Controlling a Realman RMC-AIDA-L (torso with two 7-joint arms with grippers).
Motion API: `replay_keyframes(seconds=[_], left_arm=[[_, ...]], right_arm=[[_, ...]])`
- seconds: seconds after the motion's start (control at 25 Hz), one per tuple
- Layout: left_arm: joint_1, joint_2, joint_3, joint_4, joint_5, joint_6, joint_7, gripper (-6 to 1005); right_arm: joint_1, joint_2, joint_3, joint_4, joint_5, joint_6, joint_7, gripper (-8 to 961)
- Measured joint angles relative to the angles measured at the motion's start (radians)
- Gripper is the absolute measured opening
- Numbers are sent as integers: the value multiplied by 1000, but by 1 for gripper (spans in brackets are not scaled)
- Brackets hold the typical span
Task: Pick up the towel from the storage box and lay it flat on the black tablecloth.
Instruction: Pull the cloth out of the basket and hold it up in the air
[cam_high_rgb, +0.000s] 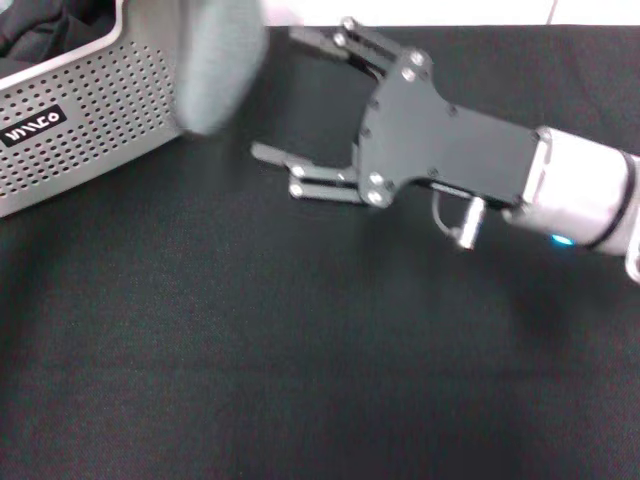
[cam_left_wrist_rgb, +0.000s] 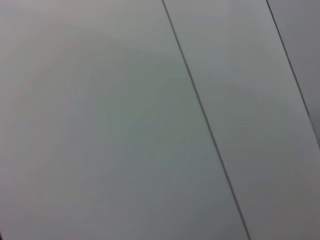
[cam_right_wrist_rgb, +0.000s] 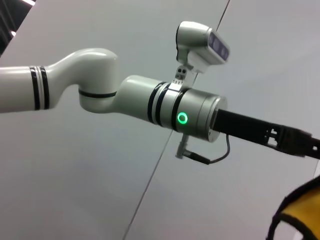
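While the right claw (cam_high_rgb: 300, 110) hovers spread and empty mid-frame over the black tablecloth (cam_high_rgb: 300, 350), the towel isn't laid; left claw state: can't tell.

Pale grey wall panels (cam_left_wrist_rgb: 100, 125) split by thin dark seams.

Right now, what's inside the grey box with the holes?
Only dark crumpled cloth shows inside the storage box. The rest is cut off by the picture's edge, so what lies beneath is hidden.
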Motion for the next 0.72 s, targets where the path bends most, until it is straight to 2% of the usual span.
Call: replay_keyframes(seconds=[0.2,0.36,0.56,0.72], left_arm=[[-12,0,25,-34,-8,-4,-13,35],[-15,-1,63,-39,-12,-16,-14,36],[-20,-1,97,-38,-15,-23,-15,36],[-21,-1,103,-37,-19,-26,-16,36]], right_arm=[[83,0,-7,35,60,-52,2,822],[120,0,3,75,91,-86,4,820],[117,0,22,88,93,-93,6,816],[78,0,27,76,93,-80,7,813]])
